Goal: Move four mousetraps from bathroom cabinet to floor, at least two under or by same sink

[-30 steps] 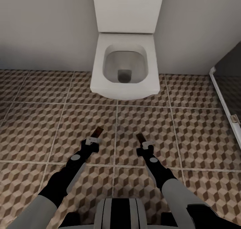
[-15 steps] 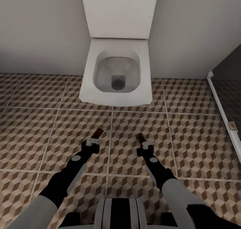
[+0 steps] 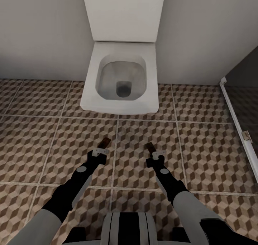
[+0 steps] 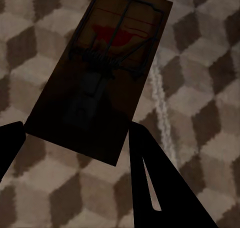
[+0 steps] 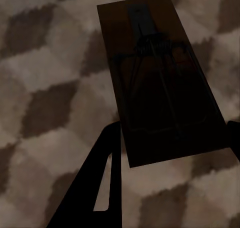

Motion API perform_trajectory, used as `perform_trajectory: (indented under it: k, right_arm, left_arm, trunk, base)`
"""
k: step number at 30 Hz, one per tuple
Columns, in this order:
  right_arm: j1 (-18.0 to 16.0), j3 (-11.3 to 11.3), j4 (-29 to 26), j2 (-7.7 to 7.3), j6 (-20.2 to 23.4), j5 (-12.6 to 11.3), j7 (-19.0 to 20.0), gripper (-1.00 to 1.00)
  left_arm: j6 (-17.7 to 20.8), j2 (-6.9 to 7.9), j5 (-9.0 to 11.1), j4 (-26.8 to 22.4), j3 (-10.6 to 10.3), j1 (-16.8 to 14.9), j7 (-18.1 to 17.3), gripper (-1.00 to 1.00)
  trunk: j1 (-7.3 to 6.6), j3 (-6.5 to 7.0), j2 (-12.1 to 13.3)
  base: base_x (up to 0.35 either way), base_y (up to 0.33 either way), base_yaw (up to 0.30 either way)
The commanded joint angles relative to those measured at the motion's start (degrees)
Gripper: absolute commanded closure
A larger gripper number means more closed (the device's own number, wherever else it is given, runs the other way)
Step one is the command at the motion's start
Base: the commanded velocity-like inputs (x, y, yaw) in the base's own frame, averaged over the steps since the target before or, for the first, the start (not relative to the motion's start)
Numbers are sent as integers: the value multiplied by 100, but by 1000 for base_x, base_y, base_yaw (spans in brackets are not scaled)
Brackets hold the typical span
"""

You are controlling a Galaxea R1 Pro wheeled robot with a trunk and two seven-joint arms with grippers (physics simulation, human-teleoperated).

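My left gripper (image 3: 100, 151) is shut on the near end of a brown mousetrap (image 3: 104, 142) and holds it above the cube-patterned bathroom floor (image 3: 200, 137). In the left wrist view the mousetrap (image 4: 100, 73) shows its wire bar and a red patch, with a dark finger (image 4: 155, 188) along each side. My right gripper (image 3: 157, 154) is shut on a second mousetrap (image 3: 149, 147). In the right wrist view that mousetrap (image 5: 160, 78) juts out between the fingers (image 5: 102, 178) over the tiles. The cabinet and the sink are out of view.
A white toilet (image 3: 120, 76) with its lid up stands against the grey wall straight ahead, close in front of both grippers. A white-framed glass panel (image 3: 236, 119) runs along the right edge. Tiled floor stretches to both sides.
The whole view has shifted: the toilet now sits lower and further left in the picture. Both grippers still hold their mousetraps in the same pose.
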Motion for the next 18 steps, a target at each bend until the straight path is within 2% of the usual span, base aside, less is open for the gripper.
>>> perform_trajectory:
  k: [1,10,18]
  right_arm:
    - [-3,-15,6,4,-16,42,-18,100]
    - [22,-15,5,4,-16,42,-18,100]
    - [24,-15,5,4,-16,42,-18,100]
  left_arm:
    - [24,9,44,-10,-29,-4,75,100]
    - [20,9,44,-10,-29,-4,74,100]
    - [24,9,44,-10,-36,-3,75,100]
  trunk:
    - [0,-3,-1]
    - [0,-3,-1]
    - [0,-3,-1]
  base:
    - [49,32,0]
    - [138,119,0]
    - [31,17,0]
